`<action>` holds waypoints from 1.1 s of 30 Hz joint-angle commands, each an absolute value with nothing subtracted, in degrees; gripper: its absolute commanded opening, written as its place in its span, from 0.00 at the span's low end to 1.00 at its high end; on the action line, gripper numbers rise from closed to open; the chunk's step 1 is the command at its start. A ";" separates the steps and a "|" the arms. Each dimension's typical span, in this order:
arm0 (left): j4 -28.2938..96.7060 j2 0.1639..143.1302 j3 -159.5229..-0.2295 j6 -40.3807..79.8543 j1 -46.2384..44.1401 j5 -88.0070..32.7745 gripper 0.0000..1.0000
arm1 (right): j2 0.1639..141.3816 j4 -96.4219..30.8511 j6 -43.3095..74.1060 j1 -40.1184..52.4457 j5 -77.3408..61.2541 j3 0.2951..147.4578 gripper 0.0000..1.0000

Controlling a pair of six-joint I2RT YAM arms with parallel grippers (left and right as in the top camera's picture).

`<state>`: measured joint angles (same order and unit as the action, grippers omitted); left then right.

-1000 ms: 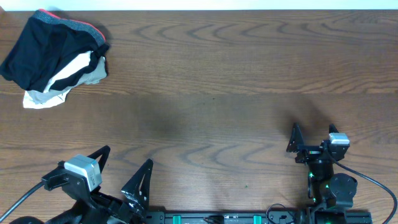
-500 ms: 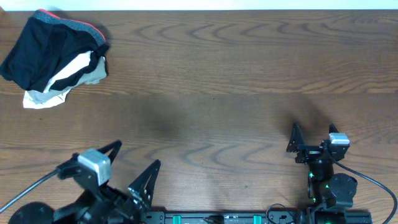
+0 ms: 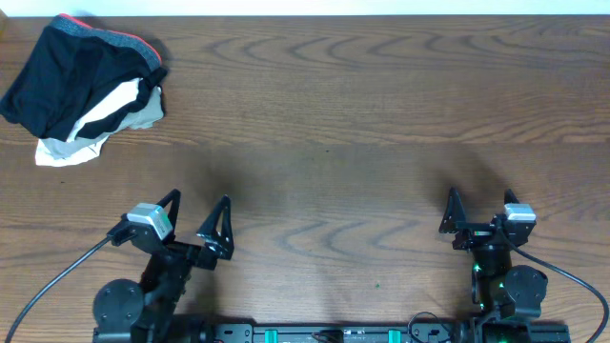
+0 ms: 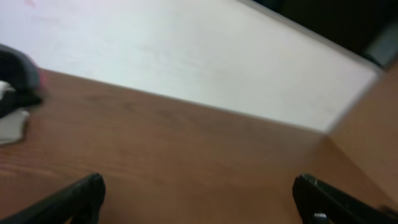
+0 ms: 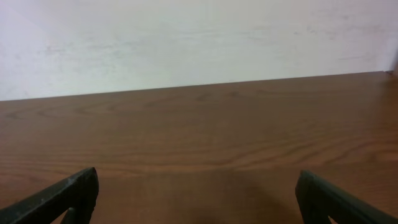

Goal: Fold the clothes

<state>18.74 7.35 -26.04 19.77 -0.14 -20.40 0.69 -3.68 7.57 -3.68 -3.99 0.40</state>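
The clothes, a black garment with a grey waistband edged in red-orange, lie crumpled at the far left corner of the table on top of other cloth. A blurred dark edge of the pile shows at the left of the left wrist view. My left gripper is open and empty near the front left of the table, far from the pile; its fingers frame bare wood. My right gripper is open and empty at the front right.
A white garment and a beige cloth lie under the black one. The brown wooden table stretches between the arms and the pile. A white wall stands behind the table's far edge.
My left arm has swung down and turned from the front edge toward the table, its open fingers now pointing away from me. The right arm and the pile have not moved.
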 commanded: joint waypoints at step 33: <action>3.77 0.08 -0.23 15.27 -0.05 5.13 0.98 | 0.32 -3.97 7.20 -3.36 -3.25 0.32 0.99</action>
<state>1.28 0.60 -1.21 20.69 -0.54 3.84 0.69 -3.66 7.57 -3.68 -3.95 0.40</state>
